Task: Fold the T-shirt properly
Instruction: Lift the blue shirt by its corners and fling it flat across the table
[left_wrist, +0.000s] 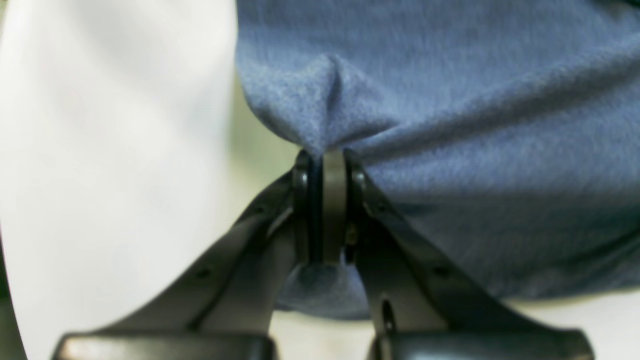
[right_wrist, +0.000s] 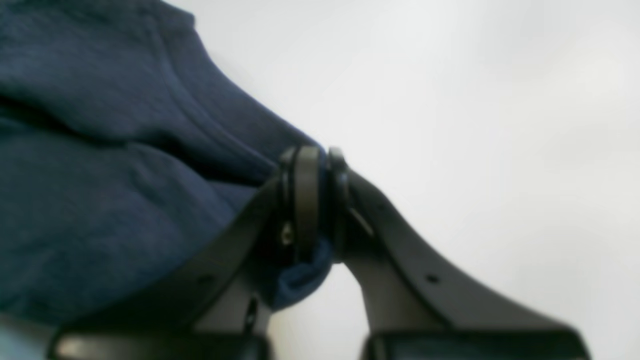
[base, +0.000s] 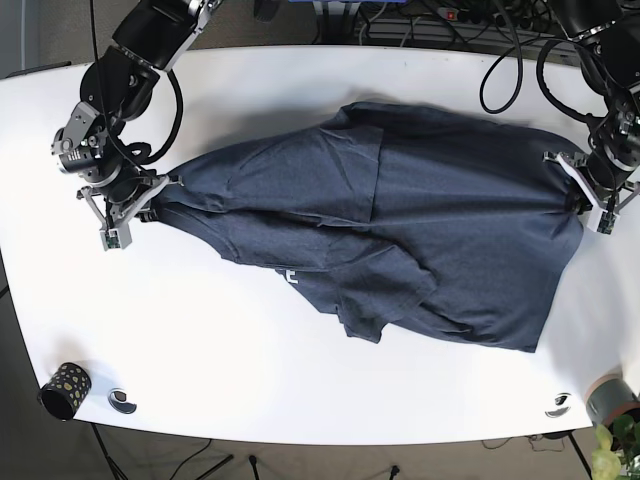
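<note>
Cloth, soft and limp: the dark blue T-shirt (base: 400, 240) lies stretched and rumpled across the white tabletop (base: 250, 370), likely light and prone to sag and wrinkle. The left hand (left_wrist: 327, 200) clenches a pinch of its edge; the right hand (right_wrist: 312, 200) grips the opposite edge. Hems and corners look the surest holds. A white mark near the fold is unreadable.

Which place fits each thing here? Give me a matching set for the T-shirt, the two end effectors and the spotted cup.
Things:
1. T-shirt
2. left end effector
3. right end effector
4. spotted cup

Places in the base view:
A. near bottom left table corner
B. stretched across table middle
C. gripping fabric at the shirt's right end
D. gripping fabric at the shirt's left end

Pairs: 1-B, 2-C, 3-D, 4-A
</note>
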